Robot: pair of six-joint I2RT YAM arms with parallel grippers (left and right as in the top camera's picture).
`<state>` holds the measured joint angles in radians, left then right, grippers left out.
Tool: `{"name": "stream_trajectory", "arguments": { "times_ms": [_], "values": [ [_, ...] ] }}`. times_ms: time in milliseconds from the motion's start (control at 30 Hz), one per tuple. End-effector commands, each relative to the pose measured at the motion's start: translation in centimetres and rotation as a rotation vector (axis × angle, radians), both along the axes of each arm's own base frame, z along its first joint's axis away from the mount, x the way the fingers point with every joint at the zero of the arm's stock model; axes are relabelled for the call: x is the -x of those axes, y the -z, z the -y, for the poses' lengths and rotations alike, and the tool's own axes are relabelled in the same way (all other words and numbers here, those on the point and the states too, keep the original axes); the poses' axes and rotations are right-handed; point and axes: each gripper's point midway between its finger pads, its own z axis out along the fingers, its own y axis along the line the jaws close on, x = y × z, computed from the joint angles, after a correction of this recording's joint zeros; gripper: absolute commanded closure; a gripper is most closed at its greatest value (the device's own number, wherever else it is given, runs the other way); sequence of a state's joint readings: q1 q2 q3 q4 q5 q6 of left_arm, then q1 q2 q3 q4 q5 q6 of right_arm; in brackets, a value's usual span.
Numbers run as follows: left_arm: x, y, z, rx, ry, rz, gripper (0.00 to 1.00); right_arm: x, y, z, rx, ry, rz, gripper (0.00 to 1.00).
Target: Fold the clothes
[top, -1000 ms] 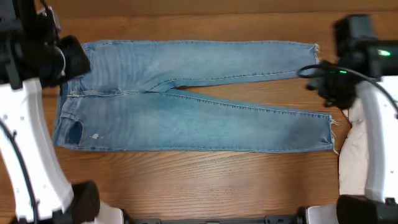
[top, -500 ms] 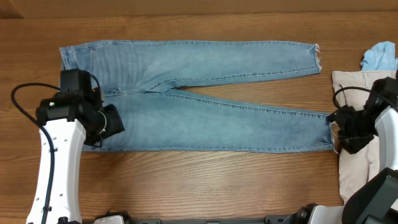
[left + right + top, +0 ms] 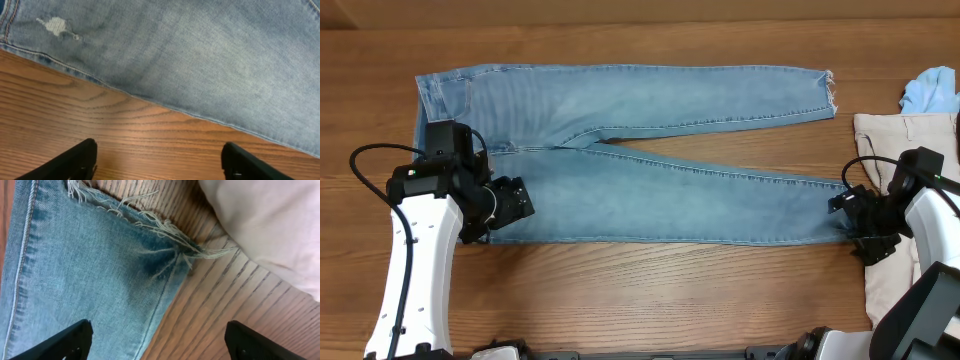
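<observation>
Overhead view: jeans (image 3: 650, 150) lie flat on the wooden table (image 3: 640, 295), filling most of its width. The long axis runs side to side across the picture. The waistband points to the robot's left and the frayed hems to its right. The legs open in a narrow V from the crotch, one leg along the far edge and the other nearer the robot.

Cream trousers (image 3: 895, 140) sit just beyond the hems on the right, with a small light blue cloth (image 3: 930, 90) past them.

Left gripper (image 3: 515, 200): over the near edge of the jeans at the hip end. The left wrist view shows its fingers spread wide with only bare wood between them, the denim edge just ahead. Holding nothing.

Right gripper (image 3: 845, 215): at the near leg's hem. The right wrist view shows its fingers also spread wide, with the hem corner and loose fray threads ahead. Nothing gripped.

Handling, as a judgement:
- Denim looks soft and limp but fairly weighty for cloth, so it should drape and drag rather than slide freely on the wood.
- It is not fragile, though the fray threads could snag a fingertip.
- Best holds seem to be the near waist corner and the near hem corner, pinching at the stitched side seam where both layers lie together.
- Lifting evenly at both ends would keep the leg straight.
</observation>
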<state>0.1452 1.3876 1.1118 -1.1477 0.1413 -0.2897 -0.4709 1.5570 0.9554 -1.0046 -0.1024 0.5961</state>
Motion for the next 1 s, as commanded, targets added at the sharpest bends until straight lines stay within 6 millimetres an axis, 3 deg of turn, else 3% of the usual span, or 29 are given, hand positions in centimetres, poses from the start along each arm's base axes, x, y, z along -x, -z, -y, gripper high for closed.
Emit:
{"name": "stream_trajectory", "arguments": {
  "times_ms": [0,167,333,433,733,767,833,900,967],
  "values": [
    [0.0,-0.3,1.0,0.05,0.004,0.015,0.14,0.1,0.3,0.3,0.02,0.022,0.007,0.11],
    [-0.3,-0.4,1.2,0.066,0.008,0.028,0.1,1.2,2.7,-0.2,0.011,0.102,-0.005,0.11],
    [-0.2,-0.4,1.3,0.068,0.007,0.027,0.09,1.4,4.0,-0.3,0.018,0.139,0.009,0.21],
    [-0.2,-0.4,1.3,0.071,0.008,0.027,0.0,0.6,4.0,-0.1,0.029,0.137,0.04,0.41],
    [-0.2,-0.4,1.3,0.071,0.008,0.025,0.0,0.6,4.8,-0.1,0.036,0.138,0.065,0.45],
    [-0.1,-0.4,1.3,0.071,0.008,0.022,0.0,0.5,4.9,0.0,0.038,0.138,0.072,0.51],
    [0.0,-0.4,1.3,0.072,0.007,0.016,0.0,0.3,4.9,0.1,0.043,0.138,0.081,0.78],
    [0.3,-0.2,0.5,0.027,-0.027,-0.001,0.0,0.0,4.9,0.2,0.047,0.137,0.091,0.93],
    [0.6,0.0,-2.1,-0.068,-0.193,-0.024,0.0,-0.1,4.9,0.2,0.049,0.137,0.096,0.96]
  ]
}}
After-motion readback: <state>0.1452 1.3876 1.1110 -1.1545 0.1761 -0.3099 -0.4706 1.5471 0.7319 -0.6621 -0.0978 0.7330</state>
